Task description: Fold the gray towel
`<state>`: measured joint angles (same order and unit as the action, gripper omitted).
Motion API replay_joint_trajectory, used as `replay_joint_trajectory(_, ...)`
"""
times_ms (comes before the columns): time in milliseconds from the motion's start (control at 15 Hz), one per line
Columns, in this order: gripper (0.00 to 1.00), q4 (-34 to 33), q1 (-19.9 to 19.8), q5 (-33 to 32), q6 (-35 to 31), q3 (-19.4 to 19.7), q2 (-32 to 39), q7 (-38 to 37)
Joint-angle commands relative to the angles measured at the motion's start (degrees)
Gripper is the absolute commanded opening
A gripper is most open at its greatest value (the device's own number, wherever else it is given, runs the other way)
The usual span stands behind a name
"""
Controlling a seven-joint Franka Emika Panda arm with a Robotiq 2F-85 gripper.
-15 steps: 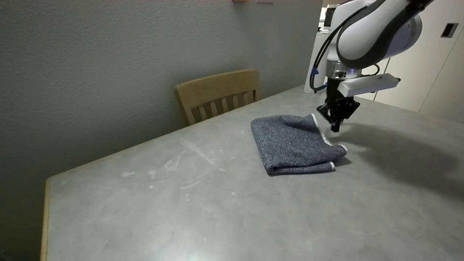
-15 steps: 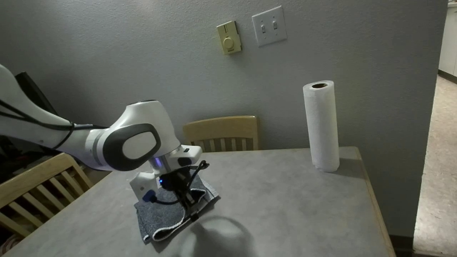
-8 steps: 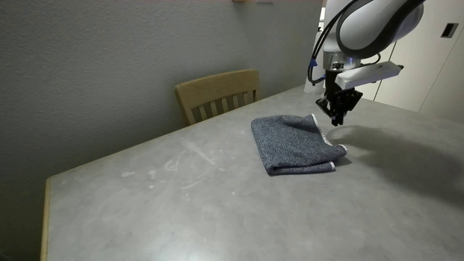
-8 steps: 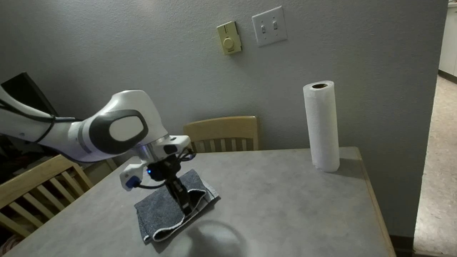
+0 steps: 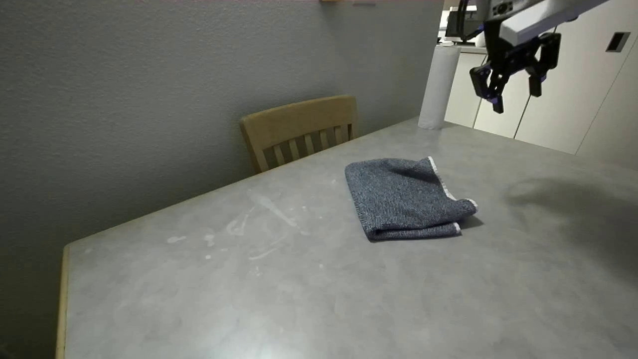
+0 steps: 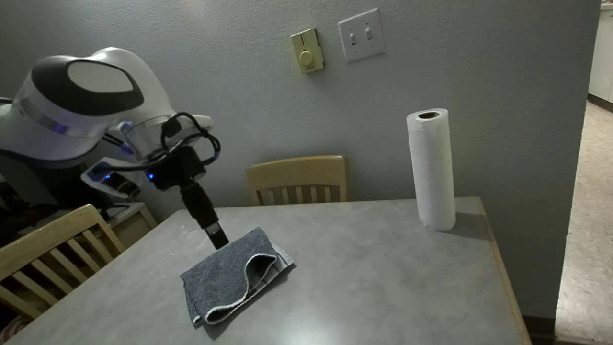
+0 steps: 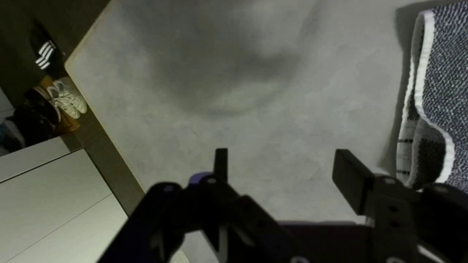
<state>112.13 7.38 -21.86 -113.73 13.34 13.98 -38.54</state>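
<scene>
The gray towel point(image 5: 402, 197) lies on the table, folded over on itself, and shows in both exterior views. Its white-hemmed edges form a loose side where the upper layer bulges into a raised loop, seen at the towel point(image 6: 224, 278) in an exterior view. In the wrist view, part of the towel point(image 7: 448, 84) is at the right edge, with a pale striped band inside the fold. My gripper point(image 5: 517, 101) hangs high over the table, apart from the cloth. Between its spread fingers point(image 7: 351, 179) there is only bare tabletop in the wrist view.
A paper towel roll point(image 6: 433, 167) stands upright near a far table corner. One wooden chair point(image 6: 299, 175) stands against the wall side, another chair point(image 6: 57, 254) at the table's left side in that exterior view. Shoes point(image 7: 65, 98) lie on the floor beyond the table edge.
The gripper has lifted well up and away from the towel's hemmed side, and its fingers have gone from together to spread. The towel has kept its place and shape.
</scene>
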Motion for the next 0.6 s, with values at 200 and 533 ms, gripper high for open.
replay_joint_trajectory(200, 1.0, -0.29, -2.7, -0.69, 4.61, -5.02, -3.73, -0.29)
replay_joint_trajectory(533, 1.0, -0.27, -2.89, -0.6, 5.22, -5.92, -4.7, -0.22)
